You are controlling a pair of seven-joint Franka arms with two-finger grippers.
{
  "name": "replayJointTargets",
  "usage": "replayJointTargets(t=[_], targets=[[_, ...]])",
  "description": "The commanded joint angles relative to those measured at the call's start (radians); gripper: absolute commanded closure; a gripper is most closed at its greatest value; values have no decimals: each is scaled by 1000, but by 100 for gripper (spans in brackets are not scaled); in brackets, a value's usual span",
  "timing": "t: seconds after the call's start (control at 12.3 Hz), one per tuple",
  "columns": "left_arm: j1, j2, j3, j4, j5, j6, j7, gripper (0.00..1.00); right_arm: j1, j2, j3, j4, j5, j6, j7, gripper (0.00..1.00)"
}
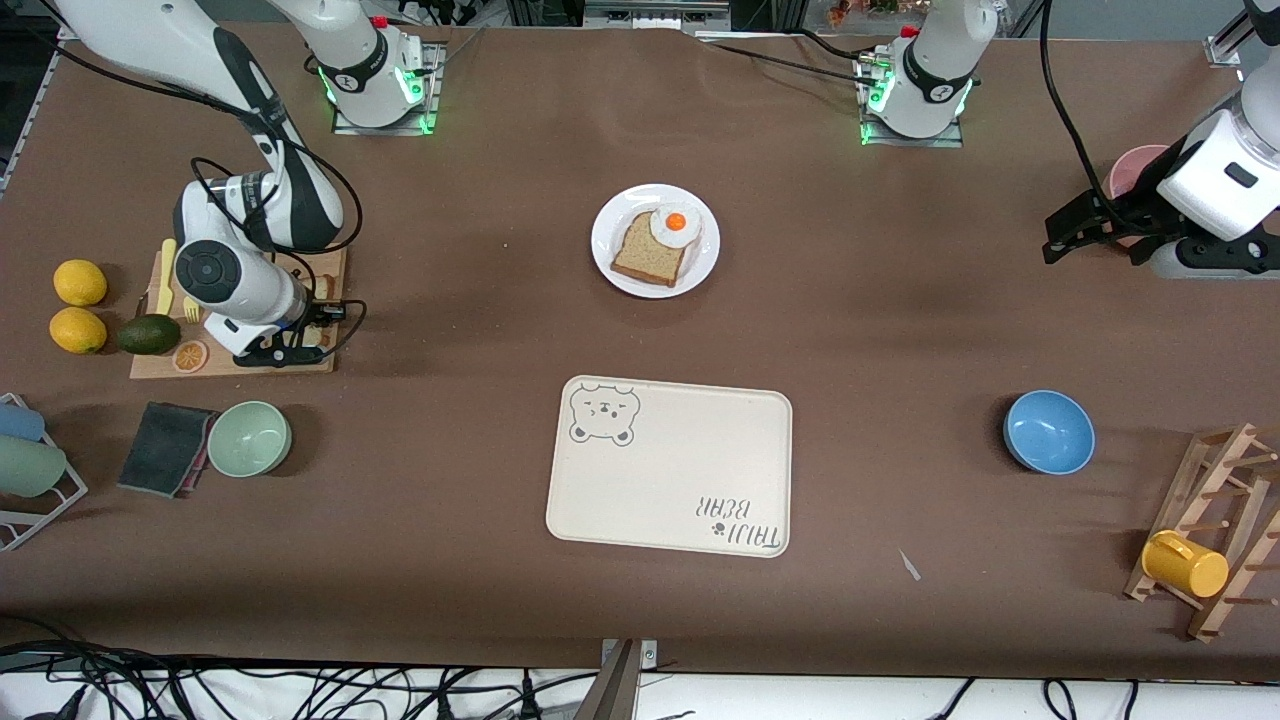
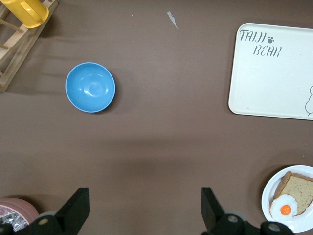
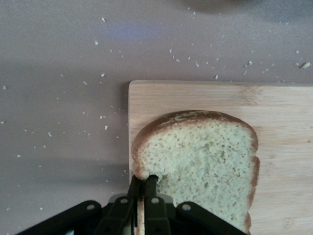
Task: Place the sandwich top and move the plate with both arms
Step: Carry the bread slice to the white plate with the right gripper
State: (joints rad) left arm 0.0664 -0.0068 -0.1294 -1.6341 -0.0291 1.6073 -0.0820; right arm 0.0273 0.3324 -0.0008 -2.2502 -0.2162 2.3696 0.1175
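The sandwich top [image 3: 205,161], a tan bread slice with a brown crust, lies flat on a wooden cutting board [image 3: 283,112] at the right arm's end of the table. My right gripper [image 3: 144,180] is down on the board [image 1: 230,365], shut on the slice's crust edge. The white plate [image 1: 700,268] sits mid-table nearer the arm bases than the tray, and carries a bread slice [image 1: 642,256] with a fried egg [image 1: 676,225] on it. My left gripper [image 2: 145,193] waits open over bare table at the left arm's end, with nothing between its fingers; it also shows in the front view [image 1: 1095,245].
A beige bear tray [image 1: 670,465] lies nearer the front camera than the plate. A blue bowl [image 1: 1048,431], a wooden rack with a yellow mug [image 1: 1185,563] and a pink bowl [image 1: 1135,165] are toward the left arm's end. Lemons [image 1: 79,282], an avocado [image 1: 148,334], a green bowl [image 1: 249,438] and a dark cloth [image 1: 165,448] surround the board.
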Motion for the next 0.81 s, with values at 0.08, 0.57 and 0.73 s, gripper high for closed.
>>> replayJointTargets(t=[0.08,0.57,0.73], targets=[[-7,-5,-1,3,31,-12,-9,0,5,-3,31,59,-17,-56,14,100],[-7,-5,-1,3,31,-12,-9,0,28,-4,188,387,1,-496,71,100],[-7,-5,-1,3,31,-12,-9,0,26,-4,292,448,3,-579,160,100]])
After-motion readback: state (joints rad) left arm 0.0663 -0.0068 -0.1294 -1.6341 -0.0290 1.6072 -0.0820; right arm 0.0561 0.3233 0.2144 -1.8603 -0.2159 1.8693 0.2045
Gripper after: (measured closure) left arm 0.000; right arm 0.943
